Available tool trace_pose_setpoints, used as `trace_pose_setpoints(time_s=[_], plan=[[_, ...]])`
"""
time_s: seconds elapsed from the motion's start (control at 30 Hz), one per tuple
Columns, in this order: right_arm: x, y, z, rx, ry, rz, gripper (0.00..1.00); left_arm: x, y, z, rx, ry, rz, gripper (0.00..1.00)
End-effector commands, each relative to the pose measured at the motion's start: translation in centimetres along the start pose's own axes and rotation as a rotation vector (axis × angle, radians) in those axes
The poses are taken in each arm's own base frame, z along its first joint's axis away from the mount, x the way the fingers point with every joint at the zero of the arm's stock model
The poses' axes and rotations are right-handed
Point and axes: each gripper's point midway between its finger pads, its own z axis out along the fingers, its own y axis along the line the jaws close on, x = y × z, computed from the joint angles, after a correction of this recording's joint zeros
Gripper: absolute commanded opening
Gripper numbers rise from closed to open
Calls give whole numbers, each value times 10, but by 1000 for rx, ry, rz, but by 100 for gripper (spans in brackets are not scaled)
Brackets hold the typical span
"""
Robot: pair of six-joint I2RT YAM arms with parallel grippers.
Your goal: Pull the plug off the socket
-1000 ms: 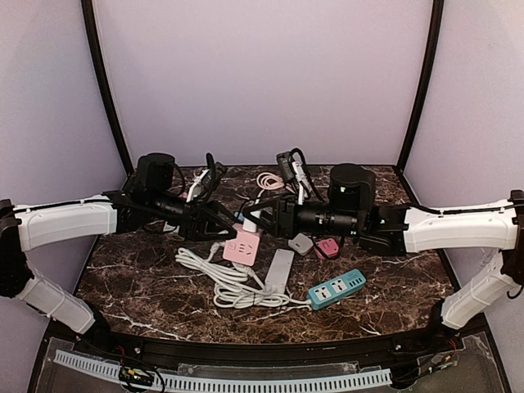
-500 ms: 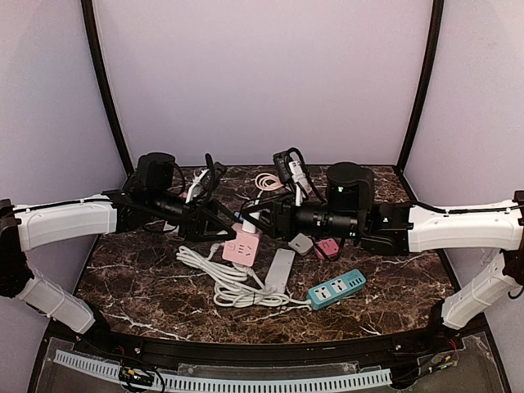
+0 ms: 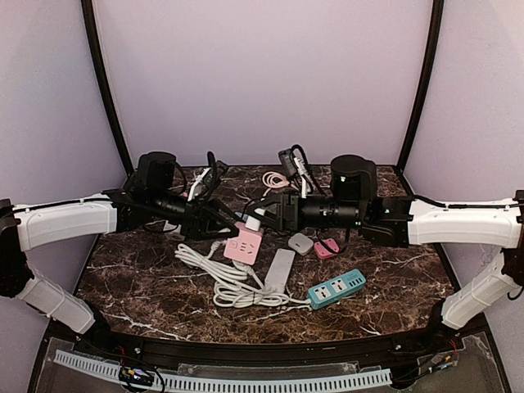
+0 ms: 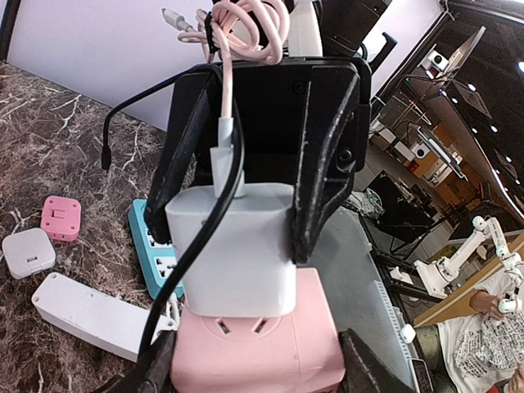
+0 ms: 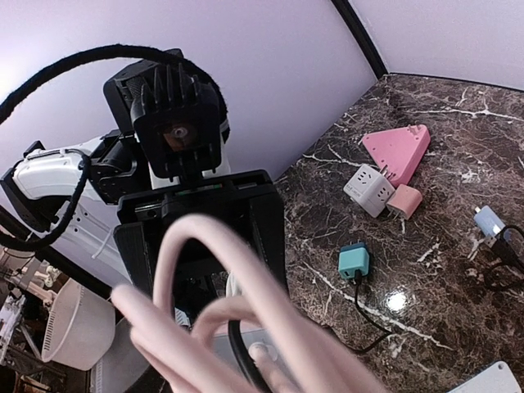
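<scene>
**Two arms, one plug.** At the middle of the marble worktop [image 3: 139, 270], the right gripper [image 4: 236, 237] is closed on the flanks of the white plug [image 4: 237, 274]. The left gripper [image 4: 258, 372] pinches the sides of the pink socket [image 4: 254, 348] just below it.

The plug sits base-down on the socket's face. Its long axis points away from the left arm and straight back along the right arm's reach. By that line, the pull looks to be the right arm's to make, with the left arm bracing the cube.

No gap shows between plug and socket, so the pins are hidden and their depth cannot be judged. The left fingertips are cut off by the frame's lower edge. A black lead [image 4: 237, 155] crosses the plug's face. Loops of pink cable [image 5: 221, 270] block the lower middle of the right wrist view. The socket is held well above the worktop.
</scene>
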Motion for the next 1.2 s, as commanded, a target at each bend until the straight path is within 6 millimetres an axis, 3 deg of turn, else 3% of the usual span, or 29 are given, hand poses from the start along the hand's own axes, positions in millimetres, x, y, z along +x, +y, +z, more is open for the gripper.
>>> trace_pose_setpoints(time_s=[0.0,0.27,0.63,0.83,1.17], plan=[[-45,-7,-19,38,-149,33,0,-1,7,-10,-54,-5,-64,1],[-49,4,-24,7,-185,-37,0,1,15,-11,-93,9,-77,1],[-41,18,-20,119,-157,-204,0,9,28,-10,-151,48,-110,1],[-45,16,-21,193,-167,-241,0,10,30,-10,-155,53,-116,1],[-53,1,-32,202,-172,-131,0,7,25,-13,-169,48,-81,1]])
